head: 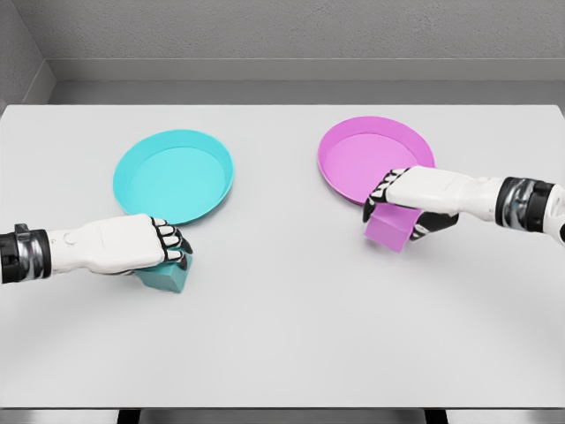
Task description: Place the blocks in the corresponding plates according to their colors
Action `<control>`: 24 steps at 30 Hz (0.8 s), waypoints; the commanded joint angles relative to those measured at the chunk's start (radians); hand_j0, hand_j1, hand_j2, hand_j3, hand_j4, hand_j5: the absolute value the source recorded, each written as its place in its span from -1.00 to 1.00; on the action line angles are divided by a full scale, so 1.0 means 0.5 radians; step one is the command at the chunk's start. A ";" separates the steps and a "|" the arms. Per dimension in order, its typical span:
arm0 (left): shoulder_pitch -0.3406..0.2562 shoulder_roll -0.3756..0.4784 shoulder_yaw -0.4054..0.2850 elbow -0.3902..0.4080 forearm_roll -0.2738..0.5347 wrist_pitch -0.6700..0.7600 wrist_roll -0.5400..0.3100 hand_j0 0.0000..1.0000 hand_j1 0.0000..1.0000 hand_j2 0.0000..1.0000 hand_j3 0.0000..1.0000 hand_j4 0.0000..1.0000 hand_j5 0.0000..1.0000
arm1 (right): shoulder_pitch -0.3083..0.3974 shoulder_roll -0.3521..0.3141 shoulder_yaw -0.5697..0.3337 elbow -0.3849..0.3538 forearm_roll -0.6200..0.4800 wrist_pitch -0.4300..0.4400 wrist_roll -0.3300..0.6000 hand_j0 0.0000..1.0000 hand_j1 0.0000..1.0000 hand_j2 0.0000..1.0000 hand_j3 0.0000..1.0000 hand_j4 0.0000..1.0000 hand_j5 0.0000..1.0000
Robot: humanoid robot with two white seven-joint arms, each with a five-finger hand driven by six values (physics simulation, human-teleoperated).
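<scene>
1. Blocks are two: a teal block (168, 277) lies on the white table (282, 353) at the near left, and a pink block (387, 230) is right of the middle.
2. Around them, the table carries only the two plates; nothing stands between each block and the plate of its color.
3. The left hand (132, 245) covers the teal block from above with its fingers (173, 243) curled over the top, grasping it.
4. The right hand (410, 201) grasps the pink block, which hangs tilted under the fingers; whether it touches the table I cannot tell.
5. Both blocks look like cubes, so no long axis shows.
6. The teal plate (173, 176) sits just beyond the teal block and holds nothing.
7. The pink plate (375, 159) lies at the far right; the right hand reaches over its near rim, and the plate holds nothing.
</scene>
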 commanded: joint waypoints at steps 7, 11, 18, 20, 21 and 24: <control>-0.040 0.002 0.004 -0.003 0.106 0.003 -0.002 -0.26 -0.26 -0.26 -0.26 -0.26 -0.26 | -0.037 -0.002 -0.036 0.006 -0.006 0.152 -0.003 0.18 0.18 0.18 0.18 0.18 0.18; -0.074 0.002 0.007 -0.003 0.183 0.003 0.001 -0.26 -0.26 -0.26 -0.26 -0.26 -0.26 | -0.037 -0.002 -0.046 0.000 -0.006 0.167 -0.003 0.18 0.18 0.18 0.18 0.18 0.18; -0.175 0.002 0.032 0.043 0.244 0.003 0.004 -0.25 -0.25 -0.25 -0.25 -0.25 -0.25 | -0.037 -0.002 -0.058 0.000 -0.006 0.173 -0.003 0.18 0.18 0.18 0.18 0.18 0.18; -0.221 -0.035 0.032 0.092 0.263 0.003 0.004 -0.25 -0.25 -0.25 -0.25 -0.25 -0.25 | -0.037 -0.005 -0.067 0.003 -0.006 0.176 -0.003 0.18 0.18 0.18 0.18 0.18 0.18; -0.239 -0.044 0.035 0.119 0.269 0.003 0.004 -0.24 -0.24 -0.24 -0.24 -0.24 -0.24 | -0.037 -0.002 -0.085 0.003 -0.006 0.176 -0.003 0.18 0.18 0.18 0.18 0.18 0.18; -0.288 -0.108 0.038 0.245 0.266 0.003 -0.005 -0.24 -0.24 -0.24 -0.24 -0.24 -0.24 | -0.037 -0.002 -0.098 0.009 -0.003 0.179 -0.003 0.17 0.17 0.17 0.17 0.17 0.17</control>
